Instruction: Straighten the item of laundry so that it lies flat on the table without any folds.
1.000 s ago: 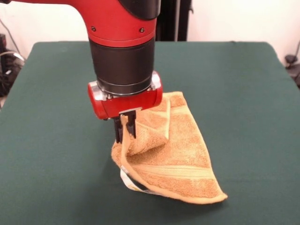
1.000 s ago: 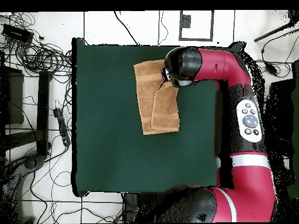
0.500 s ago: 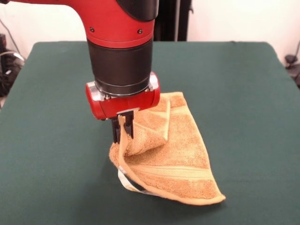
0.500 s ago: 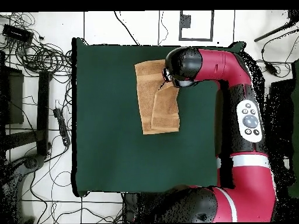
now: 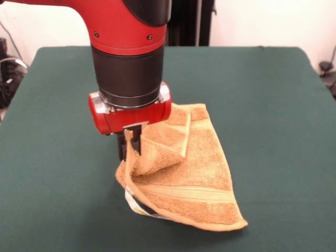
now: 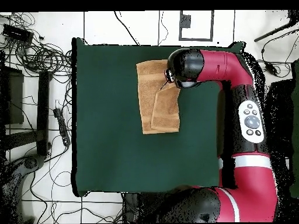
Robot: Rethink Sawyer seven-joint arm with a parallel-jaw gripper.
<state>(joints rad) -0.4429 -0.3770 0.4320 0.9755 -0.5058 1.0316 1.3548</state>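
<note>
The hand (image 5: 129, 148) is pinched closed on a raised corner of the orange towel (image 5: 194, 178). The towel lies folded over itself on the green tabletop (image 5: 278, 105), its white tag (image 5: 137, 206) just below the hand.

We cannot see the gripper (image 5: 129, 146) from overhead, since the arm's wrist (image 6: 185, 66) covers it along with the towel (image 5: 184, 173) corner beneath. From the front, the arm leaves the top edge, and the white tag (image 5: 137, 206) below the gripper is too small to read.
</note>
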